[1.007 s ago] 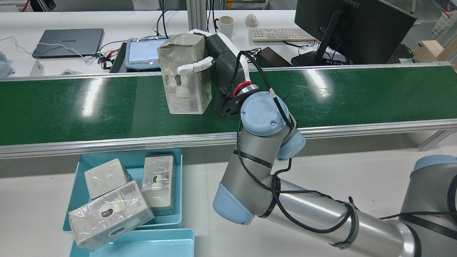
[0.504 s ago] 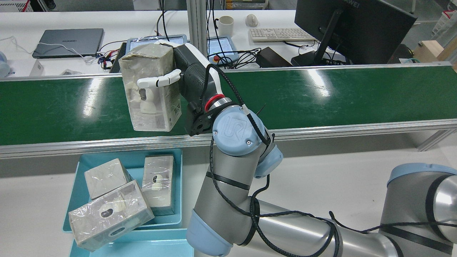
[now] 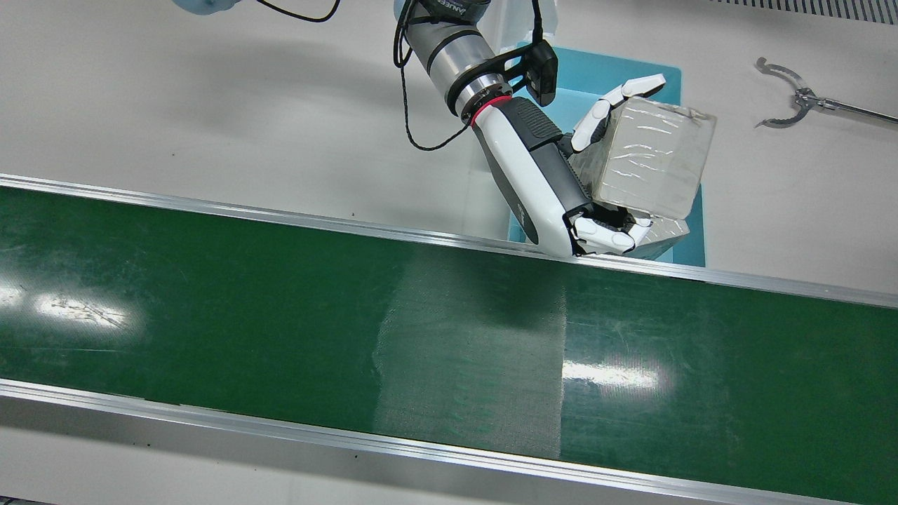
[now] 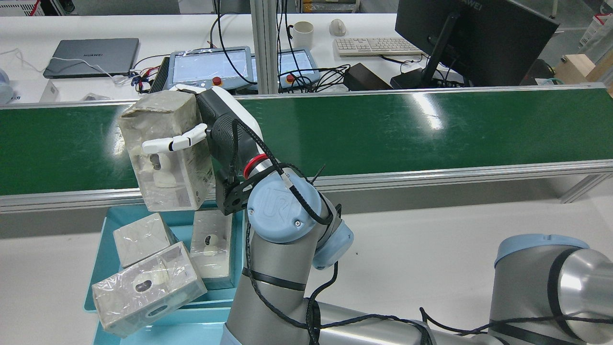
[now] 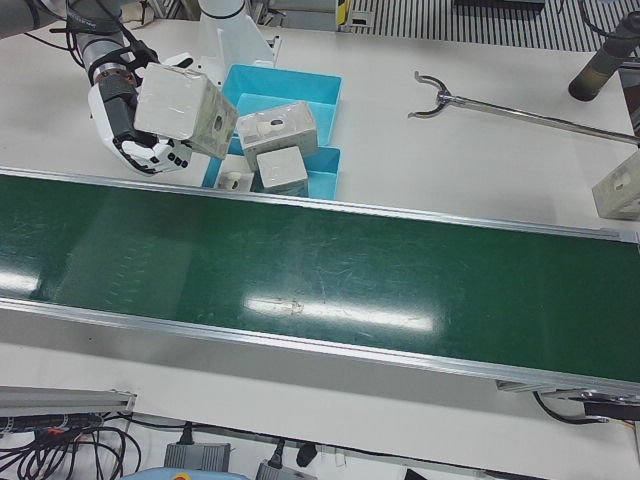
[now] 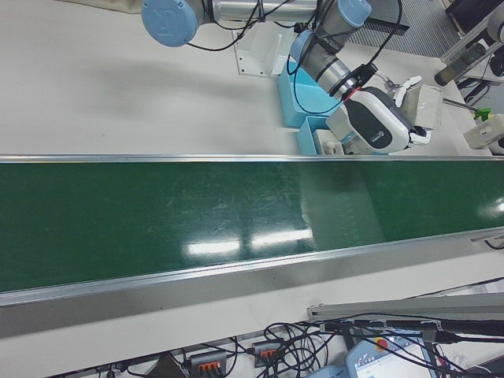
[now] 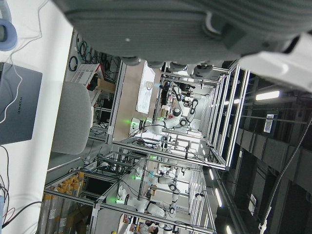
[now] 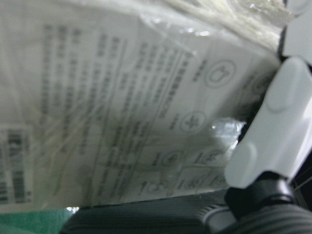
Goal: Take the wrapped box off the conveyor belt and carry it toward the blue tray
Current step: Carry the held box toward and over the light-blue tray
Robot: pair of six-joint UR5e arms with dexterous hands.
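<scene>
My right hand (image 4: 220, 129) is shut on the wrapped box (image 4: 165, 153), a grey carton in clear film, with fingers across its front and back. It holds the box in the air over the belt's near rail and the far end of the blue tray (image 4: 182, 221). The front view shows the hand (image 3: 540, 175) and box (image 3: 649, 158) above the tray (image 3: 596, 70). The right hand view is filled by the box's printed side (image 8: 122, 97). Only part of my left hand (image 7: 195, 29) shows in its own view.
The green conveyor belt (image 4: 431, 124) runs across the station. Three wrapped boxes lie in the tray, one (image 4: 148, 287) leaning over its near edge. A second blue tray (image 4: 206, 326) sits nearer. A grabber tool (image 3: 793, 105) lies on the white table.
My right arm has swung the box leftward and toward the robot, from over the middle of the belt to over the belt's near rail and the tray. The grip is unchanged.
</scene>
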